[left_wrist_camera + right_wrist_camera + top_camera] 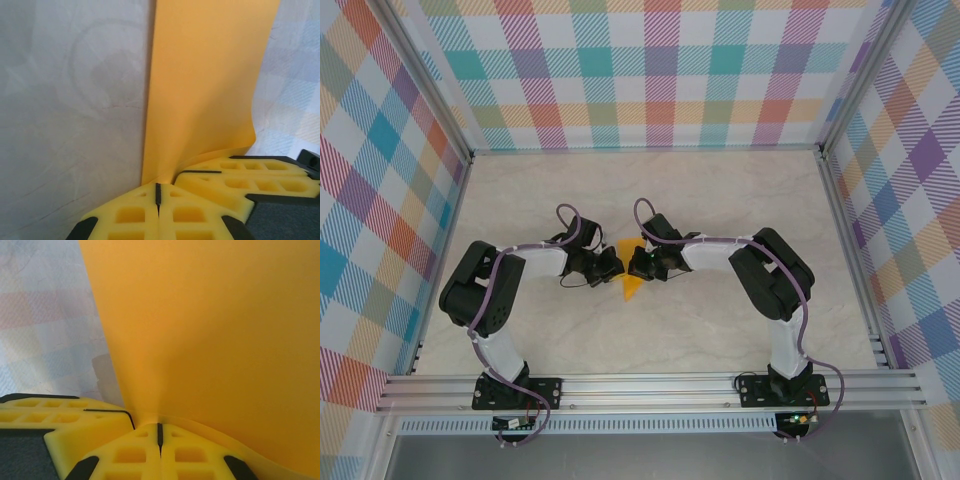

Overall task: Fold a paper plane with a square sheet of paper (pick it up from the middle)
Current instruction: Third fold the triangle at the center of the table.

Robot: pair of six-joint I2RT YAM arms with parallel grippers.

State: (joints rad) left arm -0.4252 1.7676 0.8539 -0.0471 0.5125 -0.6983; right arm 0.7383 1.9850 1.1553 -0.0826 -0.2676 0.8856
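Left wrist view, item one: left gripper [158, 194] — yellow foam fingers [130, 215] pressed fully together, with the near edge of the orange sheet of paper [210, 90] caught at their tips.

Right wrist view, item two: right gripper [160, 434], likewise clamped tight, the same sheet spreading away from its seam. Each wrist view has the other arm's fingers just beside its own, so the two pinches sit side by side on one edge.

Judged purpose: two grips close together steady the thin paper where a crease runs, so that a fold can be pressed or adjusted without the sheet flopping.

Top external view: the paper lies between the two grippers near the middle of the table [720, 200], a narrow pointed tip aimed toward the arm bases. Whether it rests on the surface or hangs just above it cannot be told.

Condition, by judgement: partly folded — the slim dart is not yet finished.
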